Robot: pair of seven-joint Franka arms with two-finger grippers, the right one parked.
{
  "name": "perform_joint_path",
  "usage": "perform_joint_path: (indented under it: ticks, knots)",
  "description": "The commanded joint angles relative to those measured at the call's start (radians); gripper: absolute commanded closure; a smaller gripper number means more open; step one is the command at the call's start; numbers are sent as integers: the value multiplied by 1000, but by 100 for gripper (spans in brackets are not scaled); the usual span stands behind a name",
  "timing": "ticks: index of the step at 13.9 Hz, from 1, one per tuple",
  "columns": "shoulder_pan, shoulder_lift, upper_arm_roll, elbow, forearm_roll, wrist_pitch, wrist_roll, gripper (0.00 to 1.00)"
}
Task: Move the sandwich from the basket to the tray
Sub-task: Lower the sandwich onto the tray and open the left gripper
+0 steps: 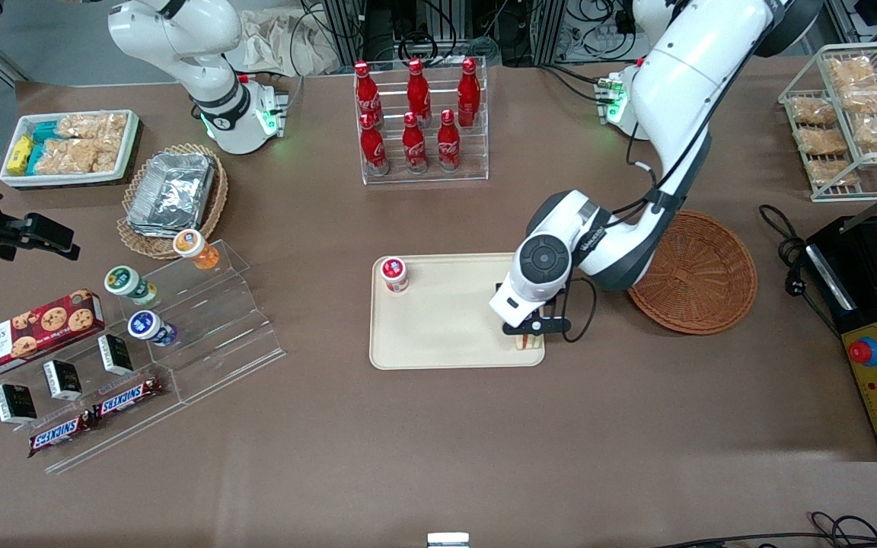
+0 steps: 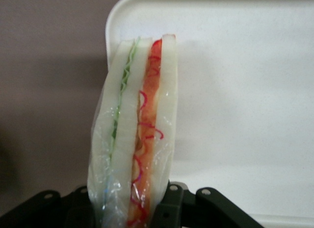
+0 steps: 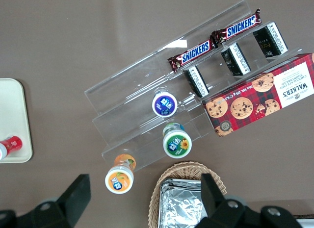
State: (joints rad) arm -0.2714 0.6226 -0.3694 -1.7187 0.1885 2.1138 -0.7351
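Note:
My left gripper (image 1: 527, 340) is over the corner of the cream-beige tray (image 1: 438, 335) nearest the front camera and the reddish-brown wicker basket (image 1: 701, 272). It is shut on the sandwich (image 2: 135, 135), a wrapped wedge of pale bread with green, orange and red filling at its edge. The black fingers (image 2: 169, 208) press both sides of the wedge. Only a sliver of the sandwich (image 1: 528, 342) shows under the gripper in the front view. The tray's surface (image 2: 245, 90) lies beneath the sandwich. The basket holds nothing.
A red-lidded small tub (image 1: 394, 273) stands on the tray's corner toward the parked arm. A rack of red cola bottles (image 1: 417, 118) is farther from the front camera. A wire rack of bagged snacks (image 1: 853, 114) and a black appliance (image 1: 876, 304) stand at the working arm's end.

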Motion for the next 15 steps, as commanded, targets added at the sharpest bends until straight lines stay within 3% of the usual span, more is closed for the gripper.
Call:
perform_joint_path:
  ticks: [1, 3, 4, 5, 6, 11, 15]
  knots:
    - [-9, 8, 4, 31, 25, -3, -32, 59]
    - [-9, 9, 4, 30, 25, -3, -32, 53]
    - [-8, 9, 4, 30, 23, -3, -32, 41]
    - [-6, 9, 4, 30, 23, -3, -32, 10]
    - [-6, 9, 6, 30, 19, -3, -32, 0]
    - [-2, -18, 6, 62, 14, -44, -30, 0]
    - [-3, -40, 4, 281, 6, -347, -20, 0]
